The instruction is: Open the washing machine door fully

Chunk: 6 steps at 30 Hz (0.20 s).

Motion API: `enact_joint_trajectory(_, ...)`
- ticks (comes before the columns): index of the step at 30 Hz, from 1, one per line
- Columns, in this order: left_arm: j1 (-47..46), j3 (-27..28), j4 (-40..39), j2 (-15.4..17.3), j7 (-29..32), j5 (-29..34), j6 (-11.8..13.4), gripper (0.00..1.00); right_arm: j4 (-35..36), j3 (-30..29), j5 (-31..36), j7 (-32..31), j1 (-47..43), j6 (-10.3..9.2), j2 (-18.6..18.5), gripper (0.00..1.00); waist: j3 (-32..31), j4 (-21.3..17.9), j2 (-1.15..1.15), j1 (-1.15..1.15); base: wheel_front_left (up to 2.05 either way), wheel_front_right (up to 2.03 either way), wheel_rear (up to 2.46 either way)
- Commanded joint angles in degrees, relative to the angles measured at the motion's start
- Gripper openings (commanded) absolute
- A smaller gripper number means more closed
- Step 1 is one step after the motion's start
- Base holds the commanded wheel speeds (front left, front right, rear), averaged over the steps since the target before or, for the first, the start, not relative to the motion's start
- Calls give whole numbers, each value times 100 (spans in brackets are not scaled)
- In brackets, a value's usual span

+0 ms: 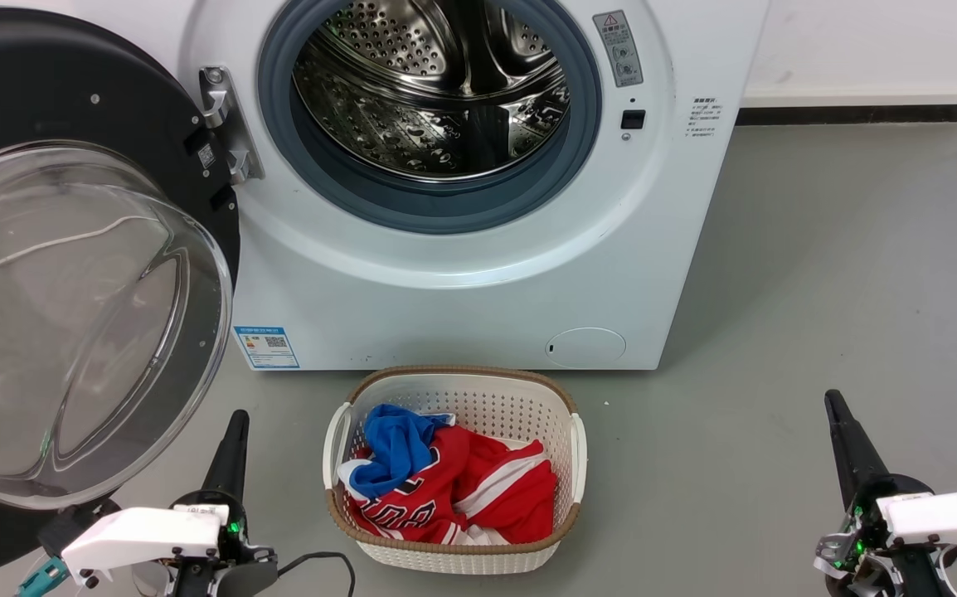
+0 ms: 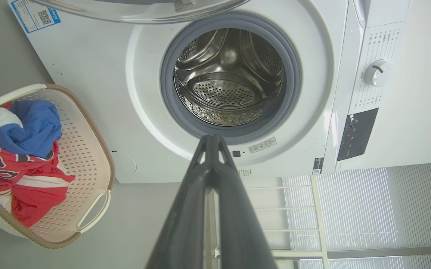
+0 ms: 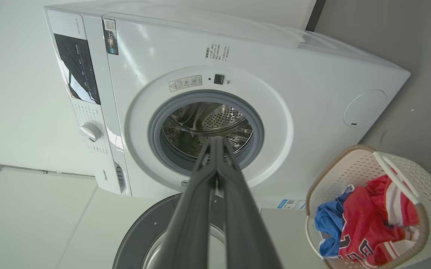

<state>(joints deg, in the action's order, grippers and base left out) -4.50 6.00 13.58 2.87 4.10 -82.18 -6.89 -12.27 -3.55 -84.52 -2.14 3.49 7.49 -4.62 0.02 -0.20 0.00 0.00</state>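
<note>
Door point(image 1: 72, 315) hung at 9 o'clock of washer point(image 1: 462, 307). Prob heavy w/ slick glass; I'd take its black rim point(image 1: 47, 75). L gripper point(image 1: 236, 427) & R gripper point(image 1: 837, 408) were closed, empty.

Washer mouth point(image 1: 437, 99) clear, door point(image 1: 89, 274) swung wide at L, basket point(image 1: 462, 381) on floor in front

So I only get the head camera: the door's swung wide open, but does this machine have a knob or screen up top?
Observer: Yes, the right wrist view shows a white dial on the washing machine control strip, along from a dark display panel.
Operator: Are those dark spikes pinching anything?
Observer: No; the left wrist view shows the left end effector shut, empty.
Operator: The other?
Observer: The right end effector is shut too, empty, pointing at the drum.
</note>
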Motion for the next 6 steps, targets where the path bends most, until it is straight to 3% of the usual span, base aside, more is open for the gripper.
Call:
enact_joint_trajectory(1,-103,22,2,1,44,-144,-35,0,-16,-20,-157,-44,136,0,-8,0,1,2,0,0,0,0,0)
enact_joint_trajectory(6,-135,34,16,0,97,-371,-43,0,-54,-37,-366,-100,173,0,-1,0,5,6,0,0,0,0,0)
